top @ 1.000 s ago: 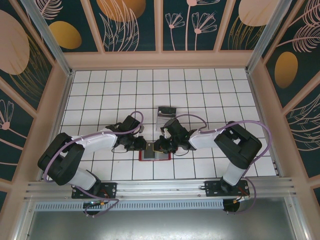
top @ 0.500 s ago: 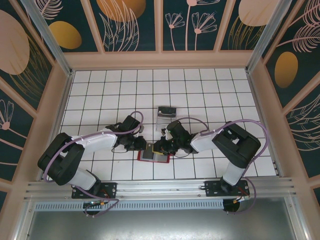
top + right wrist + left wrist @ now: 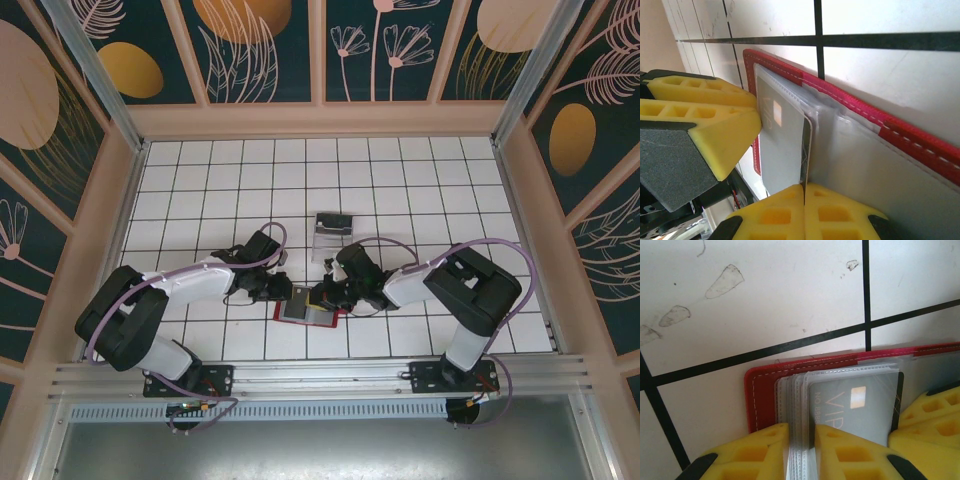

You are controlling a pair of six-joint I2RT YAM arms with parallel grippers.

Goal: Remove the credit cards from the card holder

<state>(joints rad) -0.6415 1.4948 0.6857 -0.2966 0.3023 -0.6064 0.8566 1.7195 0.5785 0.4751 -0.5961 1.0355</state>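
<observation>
The red card holder (image 3: 308, 312) lies open on the tiled floor between both arms. In the left wrist view its red cover (image 3: 760, 390) carries a fan of clear sleeves, and my left gripper (image 3: 801, 431) is part open over that stack of sleeves. A grey credit card (image 3: 855, 405) with "VIP" lettering sits in the top sleeve. In the right wrist view my right gripper (image 3: 804, 189) is shut on the near edge of that credit card (image 3: 782, 145), beside the holder's red rim (image 3: 855, 102). From above, the left gripper (image 3: 285, 294) and right gripper (image 3: 322, 297) meet over the holder.
A clear plastic box (image 3: 332, 232) with something dark inside stands about one tile behind the holder. Dark walls (image 3: 130, 200) with a floral print enclose the tiled floor on three sides. The left gripper's yellow fingers (image 3: 705, 110) sit close to the right gripper.
The right gripper's fingers have closed onto the card's edge and its wrist has shifted slightly right and nearer. The left gripper stays part open, unchanged.
</observation>
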